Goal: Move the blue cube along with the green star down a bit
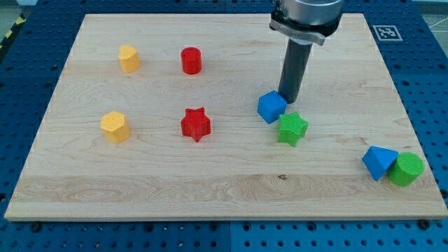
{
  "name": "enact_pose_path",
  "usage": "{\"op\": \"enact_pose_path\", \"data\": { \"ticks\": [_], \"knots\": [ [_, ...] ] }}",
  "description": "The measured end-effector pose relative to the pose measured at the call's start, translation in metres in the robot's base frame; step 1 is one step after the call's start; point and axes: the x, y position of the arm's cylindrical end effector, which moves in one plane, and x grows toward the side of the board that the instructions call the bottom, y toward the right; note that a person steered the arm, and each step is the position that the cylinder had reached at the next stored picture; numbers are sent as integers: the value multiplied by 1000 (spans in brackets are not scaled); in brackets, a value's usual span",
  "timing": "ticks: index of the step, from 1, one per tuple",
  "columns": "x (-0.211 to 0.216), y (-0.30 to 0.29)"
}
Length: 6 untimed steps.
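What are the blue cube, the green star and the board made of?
Blue cube: looks like matte plastic, one even colour, possibly 3D-printed. Green star: likely the same plastic; faint ridges show on its sides. Board: pale wood with visible grain and plank seams, smooth finish. My tip stands low, right beside the blue cube.

Blue cube (pixel 271 107) touches green star (pixel 292 129) at its lower right, mid-board.
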Motion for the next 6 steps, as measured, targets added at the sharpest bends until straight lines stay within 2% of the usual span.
{"op": "enact_pose_path", "data": {
  "ticks": [1, 3, 6],
  "knots": [
    [-41, -16],
    [-26, -38],
    [82, -4]
  ]
}}
